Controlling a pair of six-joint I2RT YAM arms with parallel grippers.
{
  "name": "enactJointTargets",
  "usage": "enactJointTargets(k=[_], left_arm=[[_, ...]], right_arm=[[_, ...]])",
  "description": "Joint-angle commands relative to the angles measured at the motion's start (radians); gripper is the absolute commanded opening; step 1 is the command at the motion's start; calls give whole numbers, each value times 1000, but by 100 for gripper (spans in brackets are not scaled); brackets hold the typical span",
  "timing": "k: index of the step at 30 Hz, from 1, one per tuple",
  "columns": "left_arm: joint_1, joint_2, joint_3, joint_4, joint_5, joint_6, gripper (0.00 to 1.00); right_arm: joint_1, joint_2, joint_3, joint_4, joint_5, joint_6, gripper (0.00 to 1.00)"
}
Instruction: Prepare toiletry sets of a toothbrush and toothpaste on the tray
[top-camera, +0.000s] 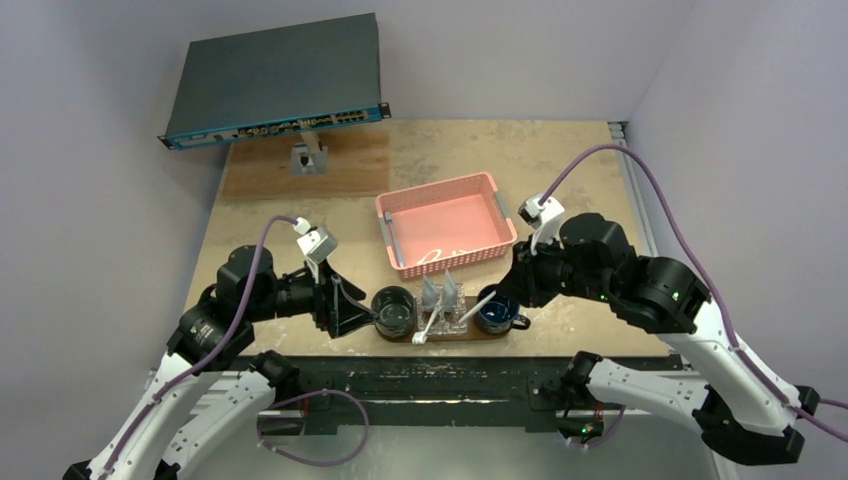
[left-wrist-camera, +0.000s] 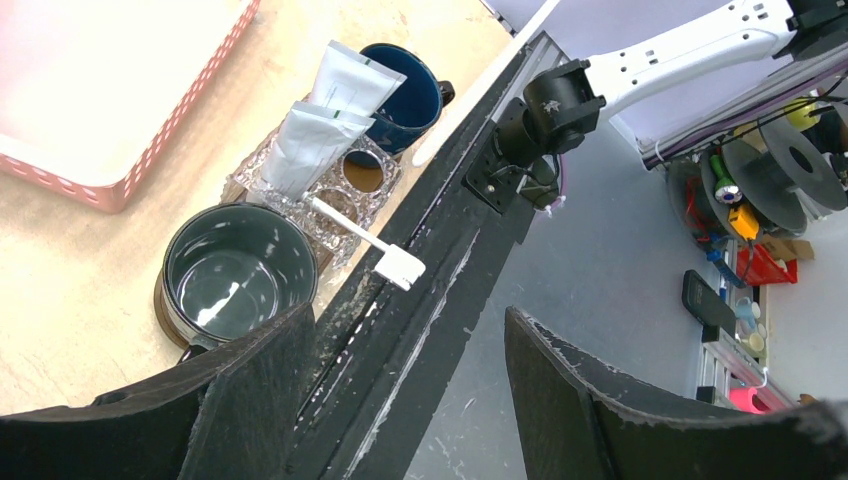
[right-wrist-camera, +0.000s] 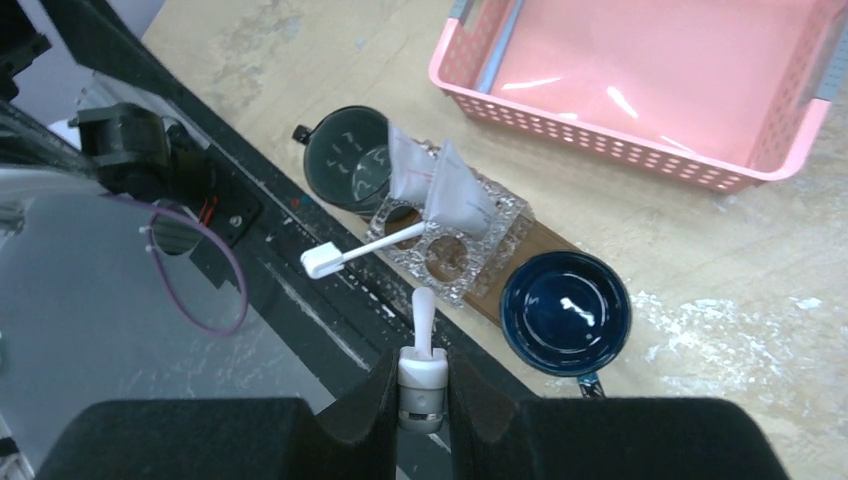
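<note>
Right gripper (right-wrist-camera: 422, 395) pinches one toothbrush (right-wrist-camera: 423, 310) (second toothbrush (right-wrist-camera: 355, 252), two tubes (right-wrist-camera: 458, 195) racked).

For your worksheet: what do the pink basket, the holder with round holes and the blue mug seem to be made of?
The pink basket looks plastic: moulded lattice walls, slight sheen. The holder is clear glass or acrylic: see-through, faceted sparkle. The blue mug is probably glazed ceramic: glossy, sharp highlights.
</note>
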Motion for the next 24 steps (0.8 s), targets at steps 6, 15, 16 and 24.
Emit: enactJointTargets(k=[6, 15, 16, 24], left_arm=[[3, -1, 12, 5, -5, 18, 69], [4, 11, 13, 5, 0, 18, 69], [3, 10, 12, 5, 1, 18, 69], [3, 11, 12, 7, -3, 17, 69]], right_arm=[[111, 49, 13, 71, 157, 59, 0], [192, 66, -23, 125, 230, 79, 0], [204, 73, -26, 120, 241, 80, 0], [271, 113, -39, 105, 324, 101, 0]])
